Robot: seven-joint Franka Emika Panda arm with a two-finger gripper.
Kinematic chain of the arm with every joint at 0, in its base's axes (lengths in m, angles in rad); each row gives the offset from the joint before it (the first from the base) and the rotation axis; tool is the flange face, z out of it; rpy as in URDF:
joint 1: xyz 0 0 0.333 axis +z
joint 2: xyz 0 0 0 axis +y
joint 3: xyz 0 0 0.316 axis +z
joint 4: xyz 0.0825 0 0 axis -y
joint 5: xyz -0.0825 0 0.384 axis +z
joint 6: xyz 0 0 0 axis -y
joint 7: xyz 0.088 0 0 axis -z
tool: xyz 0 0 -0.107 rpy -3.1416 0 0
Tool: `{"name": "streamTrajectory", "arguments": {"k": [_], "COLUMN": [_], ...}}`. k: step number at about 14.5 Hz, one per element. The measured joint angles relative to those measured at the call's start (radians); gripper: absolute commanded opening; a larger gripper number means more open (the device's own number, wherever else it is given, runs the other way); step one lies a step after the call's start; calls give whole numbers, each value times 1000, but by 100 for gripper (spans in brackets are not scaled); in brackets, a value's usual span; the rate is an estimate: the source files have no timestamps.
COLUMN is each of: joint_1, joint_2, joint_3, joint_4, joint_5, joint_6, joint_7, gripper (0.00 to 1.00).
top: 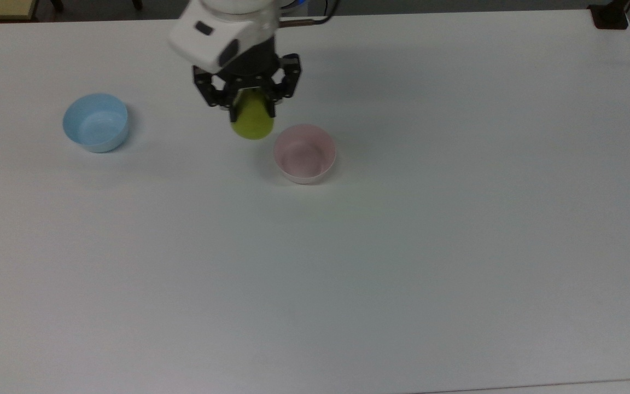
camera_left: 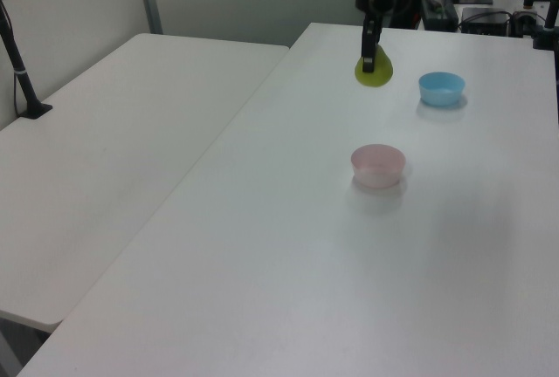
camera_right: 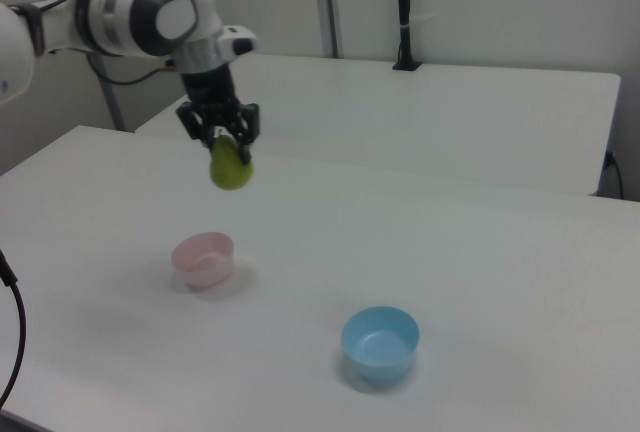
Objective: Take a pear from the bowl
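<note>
From the top view I see my gripper point(top: 250, 109) clamped on the pear point(top: 252, 125), one black finger on each side of the fruit's upper part, the rounded yellow-green body hanging below them. The pear is clear of the pink bowl point(top: 304, 153), which sits empty on the white table point(top: 402, 246) just to the top view's right of the fruit. The light blue bowl point(top: 95, 121) stands well apart toward the top view's left.

In the left view I have the gripper point(camera_left: 369, 54) pointing straight down with the pear point(camera_left: 373, 73) held at its tip, high above the table point(camera_left: 262, 263). The pink bowl point(camera_left: 378, 165) sits nearer the camera, and the light blue bowl point(camera_left: 441, 88) lies to the left view's right of the pear. A second white table point(camera_left: 113, 150) stands alongside on the left view's left.

In the right view the gripper point(camera_right: 225, 142) grips the pear point(camera_right: 231, 167) in the air, up and slightly to the right view's right of the pink bowl point(camera_right: 204, 258). The light blue bowl point(camera_right: 380, 344) rests nearer the camera on the table point(camera_right: 480, 272).
</note>
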Motion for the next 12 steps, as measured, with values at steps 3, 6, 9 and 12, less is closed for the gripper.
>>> {"name": "streamTrajectory", "arguments": {"k": [3,6,9,12], "joint_1": [-101,-152,-177,-197], "joint_2": [47,114,191,259], "joint_3": [-12,-12,-12,-12], "joint_4": [52,66,72,77], "joint_5": [31,35,41,52], "joint_6": [-16,-16,13,83], "joint_7": [-135,-209,-220,-222], "gripper": [0,0,0,0]}}
